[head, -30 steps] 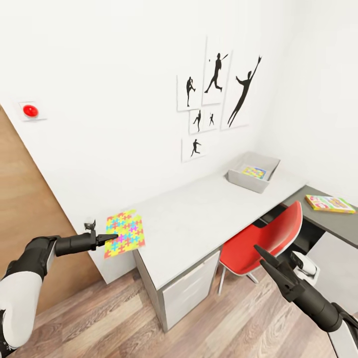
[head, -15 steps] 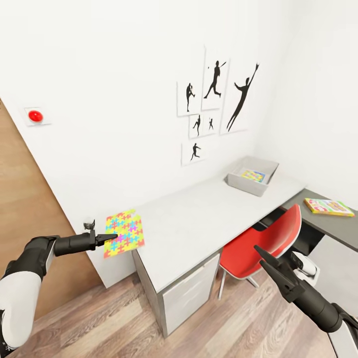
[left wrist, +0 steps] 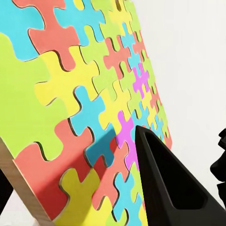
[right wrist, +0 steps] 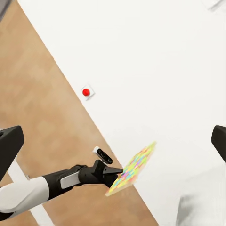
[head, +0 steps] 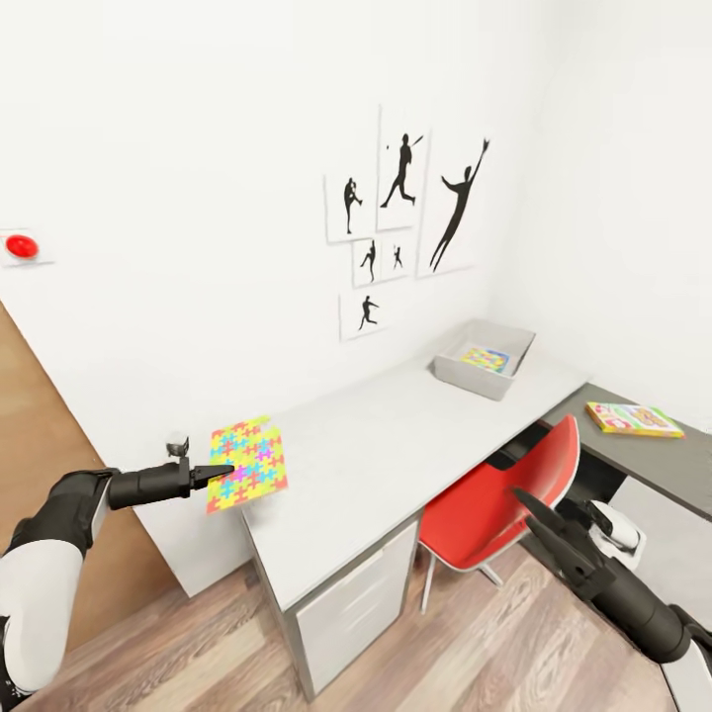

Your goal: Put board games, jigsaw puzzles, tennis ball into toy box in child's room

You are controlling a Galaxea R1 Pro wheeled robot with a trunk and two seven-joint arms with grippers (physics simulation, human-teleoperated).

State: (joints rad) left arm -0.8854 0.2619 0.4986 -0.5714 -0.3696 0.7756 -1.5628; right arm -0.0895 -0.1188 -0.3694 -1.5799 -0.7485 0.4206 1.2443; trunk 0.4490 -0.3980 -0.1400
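- We see the left gripper (head: 220, 472) clamped on the edge of a jigsaw puzzle (head: 248, 463), holding the sheet up in the air near the table's near end; in the left wrist view one dark finger (left wrist: 165, 186) lies flat against the puzzle's coloured face (left wrist: 80, 99).
- From the right wrist view we make out the same puzzle (right wrist: 133, 167) seen nearly edge-on, pinched at its lower end by the left gripper (right wrist: 115, 172), with the wall and a red button (right wrist: 85, 92) behind.
- The right gripper (head: 539, 518) hangs low in front of the red chair (head: 494, 494), its jaws apart and holding nothing.
- We find the table (head: 396, 435) running away from us along the wall, its top bare up to the far end.
- There the toy box (head: 485, 360) sits on the table, with a colourful flat piece (head: 485, 358) lying inside it; we cannot tell whether it is a puzzle or a board.
- One board game (head: 633, 418) lies flat on the dark side unit (head: 643, 450) to the right, well apart from the toy box.
- Black silhouette posters (head: 400, 222) hang on the wall above the table.
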